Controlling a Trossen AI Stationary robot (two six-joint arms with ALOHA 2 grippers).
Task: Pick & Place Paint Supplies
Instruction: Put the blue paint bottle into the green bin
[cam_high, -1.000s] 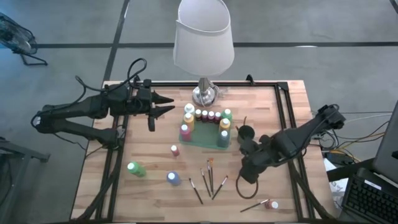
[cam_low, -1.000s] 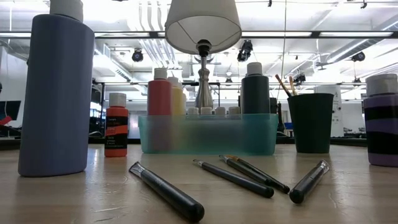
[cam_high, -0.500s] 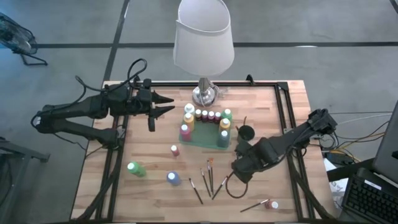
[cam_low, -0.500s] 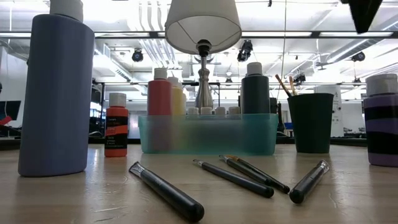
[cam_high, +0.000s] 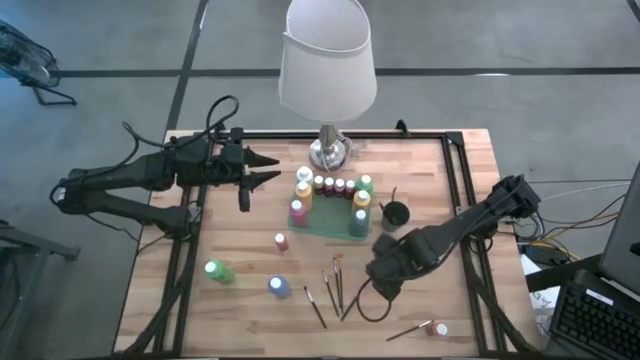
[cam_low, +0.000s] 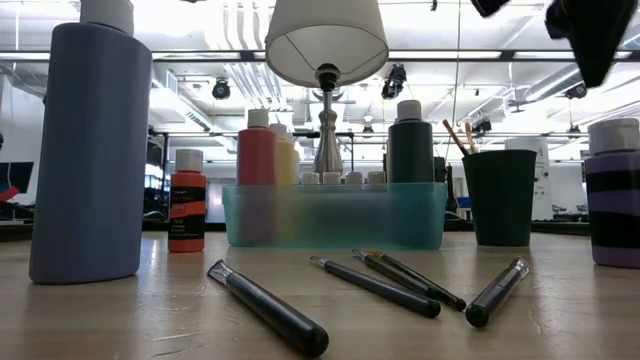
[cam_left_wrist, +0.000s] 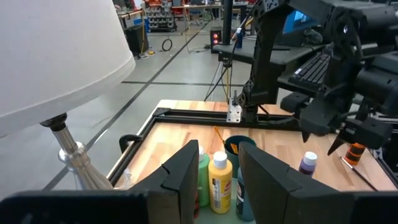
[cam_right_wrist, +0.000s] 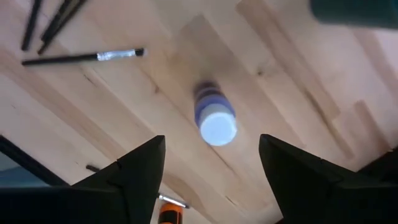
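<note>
The right hand (cam_high: 375, 283) is shown with fingers apart and empty, raised above the small purple bottle to the right of the brushes (cam_high: 336, 285); a pick of one supply is judged under way. Next, lowering and alignment over one item are called for. Most bottles are stood in the tray (cam_high: 331, 222) at mid-table. The left hand (cam_high: 270, 168), slightly parted and empty, is parked near the rear left corner. Open room is left toward the front left.
</note>
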